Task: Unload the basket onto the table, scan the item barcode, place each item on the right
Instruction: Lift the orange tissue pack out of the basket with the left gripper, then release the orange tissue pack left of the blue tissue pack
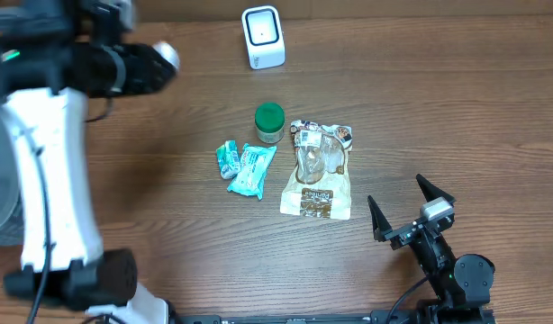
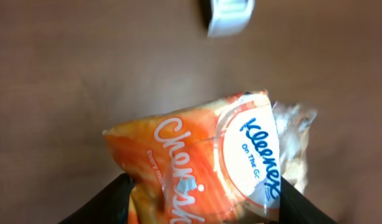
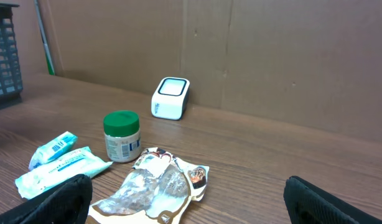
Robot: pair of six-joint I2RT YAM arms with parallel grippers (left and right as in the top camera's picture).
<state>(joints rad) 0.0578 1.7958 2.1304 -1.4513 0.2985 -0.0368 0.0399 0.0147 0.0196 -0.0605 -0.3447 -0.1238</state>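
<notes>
You're at the step of presenting the item: your left gripper (image 2: pixel 204 186) has its fingers (image 2: pixel 107 204) clamped on the orange tissue pack (image 2: pixel 209 155), held between them off the table, with the scanner (image 2: pixel 230 15) ahead of the fingertips. Next, I judge, you must turn its barcode, not visible here, toward the scanner; your right gripper (image 1: pixel 395 189) hangs with fingers apart, empty

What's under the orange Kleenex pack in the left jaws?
Around the Kleenex pack, only bare brown table shows, with the white scanner farther ahead. Anything directly beneath it is covered.

Tissue packs (image 1: pixel 252 169) left of pouch (image 1: pixel 319 180), jar (image 1: pixel 269 123) behind, scanner (image 1: pixel 263 37) farthest
</notes>
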